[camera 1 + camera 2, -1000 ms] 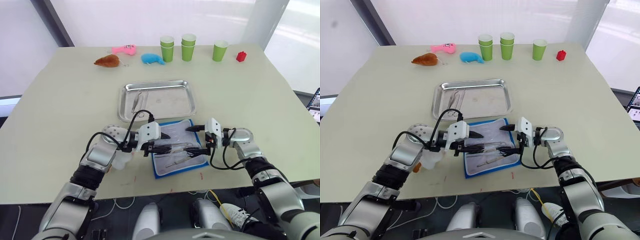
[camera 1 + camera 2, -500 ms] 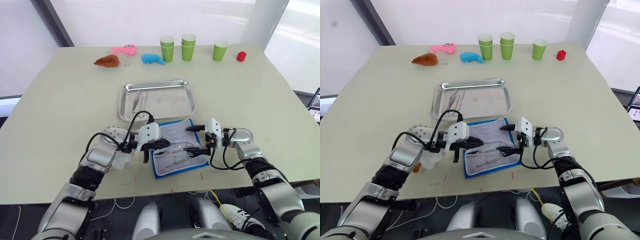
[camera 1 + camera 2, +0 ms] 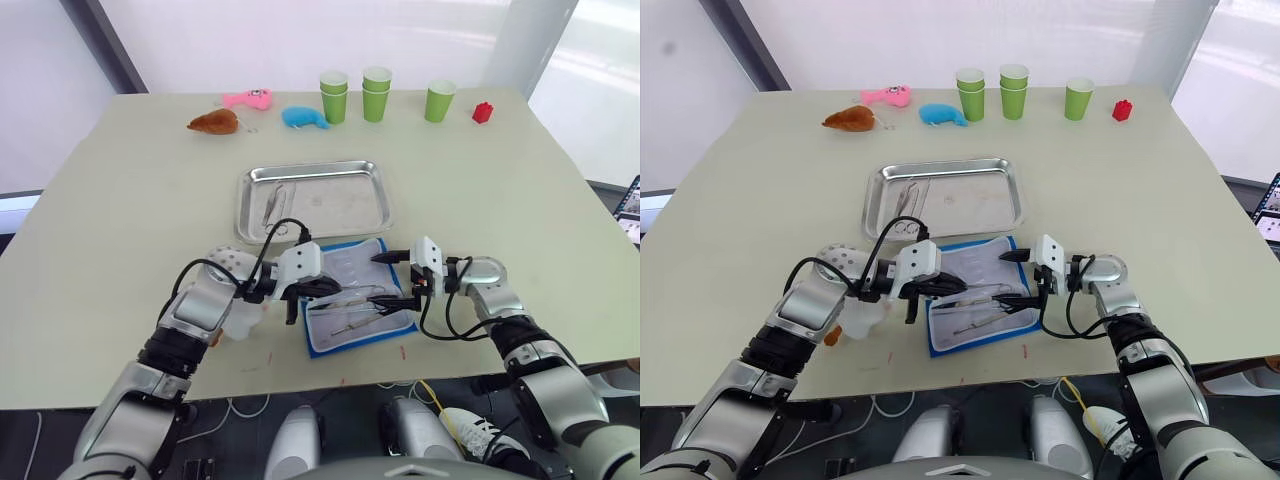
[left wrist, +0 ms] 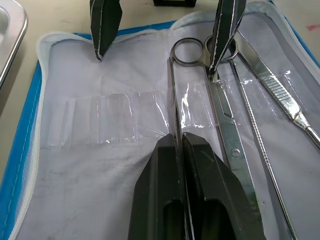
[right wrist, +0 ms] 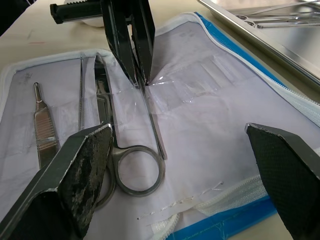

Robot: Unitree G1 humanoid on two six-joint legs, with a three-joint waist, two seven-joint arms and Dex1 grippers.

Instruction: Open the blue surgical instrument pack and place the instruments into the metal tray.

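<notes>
- instruments (image 4: 227, 125): thin, stiff, slick steel tucked under clear sleeves in the opened blue surgical instrument pack (image 3: 358, 297), just near of the metal tray (image 3: 315, 200); best pinched mid-shaft.
- left gripper (image 4: 179, 142) is closed on the thin instrument beside the scissors.
- right gripper (image 5: 175, 150) gapes wide, empty, over the ring handles.

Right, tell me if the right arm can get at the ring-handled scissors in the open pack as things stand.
Probably yes. The right tool is open and straddles the ring handles of the scissors, which lie uncovered on the pack's lining. However, the left tool is already clamped on the thin instrument beside the scissors.
</notes>
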